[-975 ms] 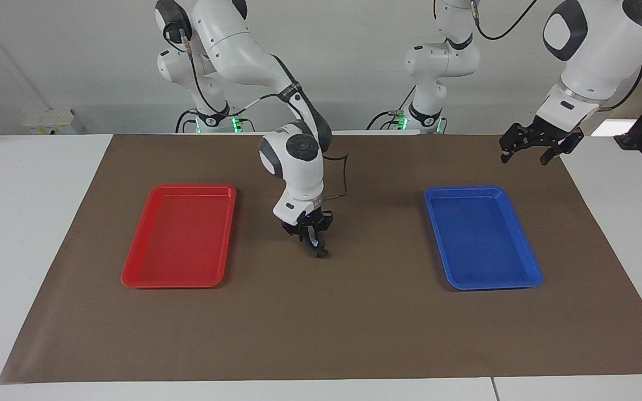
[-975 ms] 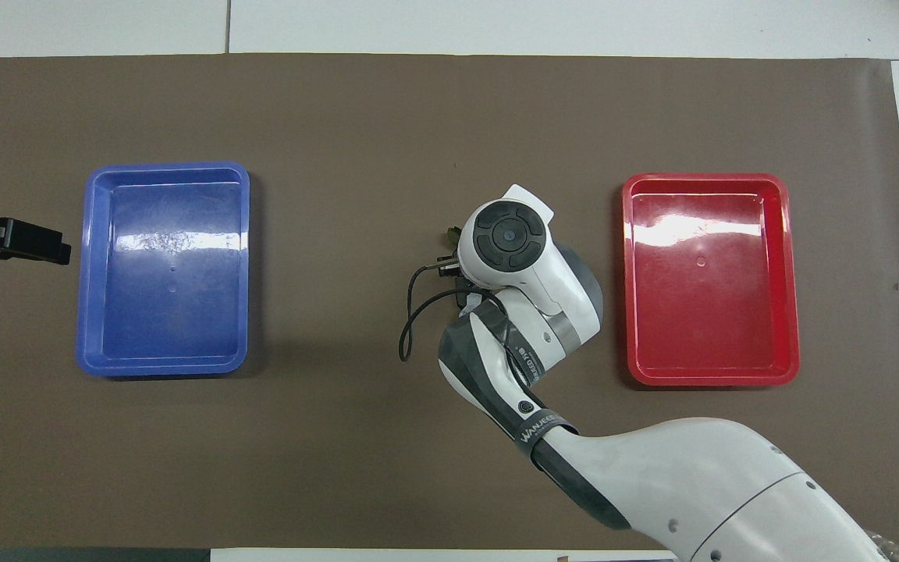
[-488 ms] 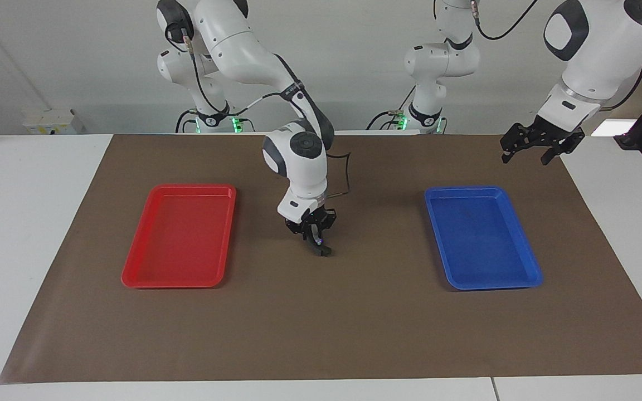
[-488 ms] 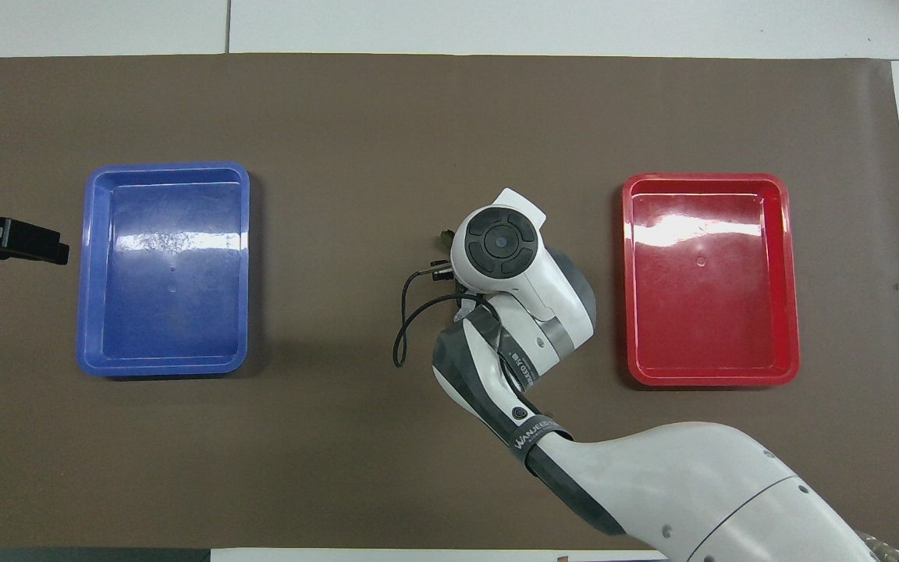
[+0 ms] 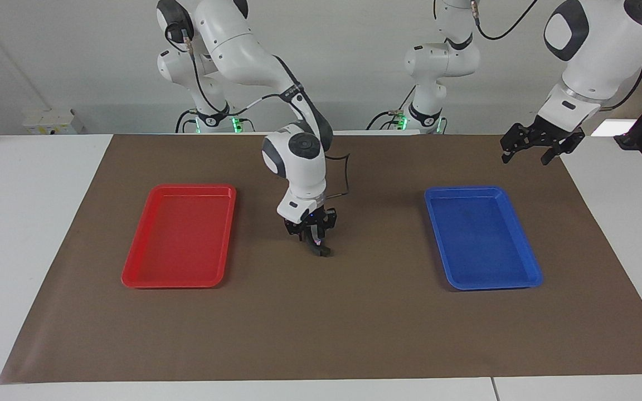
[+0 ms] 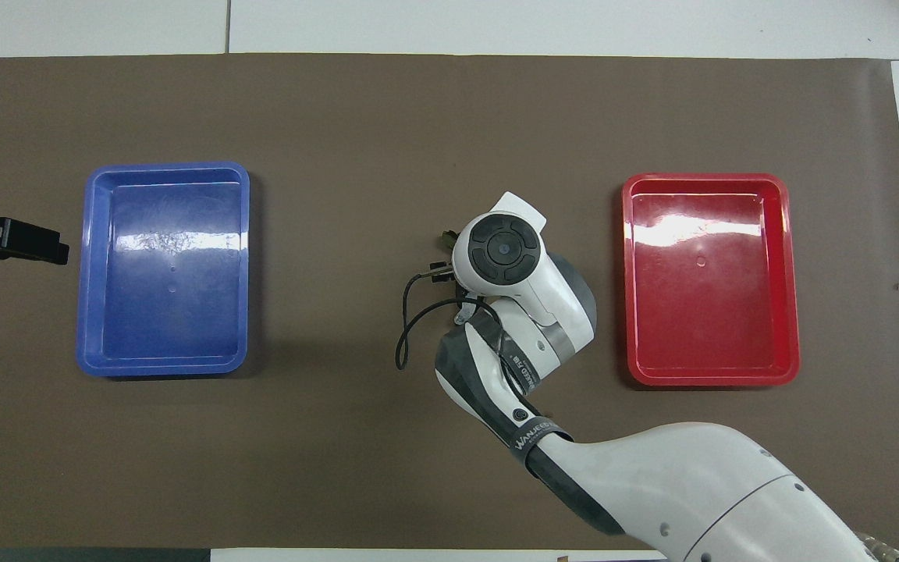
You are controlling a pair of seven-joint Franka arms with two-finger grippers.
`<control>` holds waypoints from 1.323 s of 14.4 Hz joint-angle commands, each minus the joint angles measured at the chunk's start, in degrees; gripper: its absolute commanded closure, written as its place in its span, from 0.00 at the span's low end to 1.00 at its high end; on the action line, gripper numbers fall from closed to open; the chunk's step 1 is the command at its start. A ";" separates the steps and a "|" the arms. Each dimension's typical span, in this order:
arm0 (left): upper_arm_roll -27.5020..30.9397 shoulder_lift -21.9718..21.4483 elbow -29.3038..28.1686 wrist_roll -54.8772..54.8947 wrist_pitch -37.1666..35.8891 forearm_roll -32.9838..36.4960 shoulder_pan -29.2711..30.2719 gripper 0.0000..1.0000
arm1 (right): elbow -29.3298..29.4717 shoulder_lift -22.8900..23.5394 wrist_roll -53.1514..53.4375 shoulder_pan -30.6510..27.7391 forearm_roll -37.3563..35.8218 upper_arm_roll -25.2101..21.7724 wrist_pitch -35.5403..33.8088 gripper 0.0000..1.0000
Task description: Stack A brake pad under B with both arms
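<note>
My right gripper (image 5: 316,243) hangs low over the middle of the brown mat, between the two trays. Its fingers are opening around a dark piece (image 5: 324,253), which sits at or just above the mat. In the overhead view the right arm's wrist (image 6: 502,250) covers the gripper and the piece. B, the long crescent piece, is at the right gripper's fingers. My left gripper (image 5: 524,157) is open and empty, raised over the mat's edge beside the blue tray. It also shows in the overhead view (image 6: 28,242).
An empty red tray (image 5: 137,278) lies toward the right arm's end of the table. An empty blue tray (image 5: 521,284) lies toward the left arm's end. A black cable (image 6: 406,328) loops off the right wrist.
The right gripper has shifted slightly toward the left arm's end, with the dark piece still at its tips. The left arm has not moved.
</note>
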 commanded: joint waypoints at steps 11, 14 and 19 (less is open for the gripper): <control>0.00 -1.42 -1.21 -0.43 -0.72 0.00 -0.41 0.01 | -0.48 -25.62 -4.22 -25.52 -0.52 -0.28 -24.93 0.00; -0.35 -1.06 0.02 -0.52 -1.77 0.62 -0.67 0.01 | 1.09 -29.14 -8.19 -29.13 0.18 -0.63 -30.72 0.00; -0.44 -0.62 0.55 -0.69 -1.69 0.53 -0.67 0.01 | 11.98 -29.32 -16.81 -35.30 4.76 -1.51 -46.81 0.00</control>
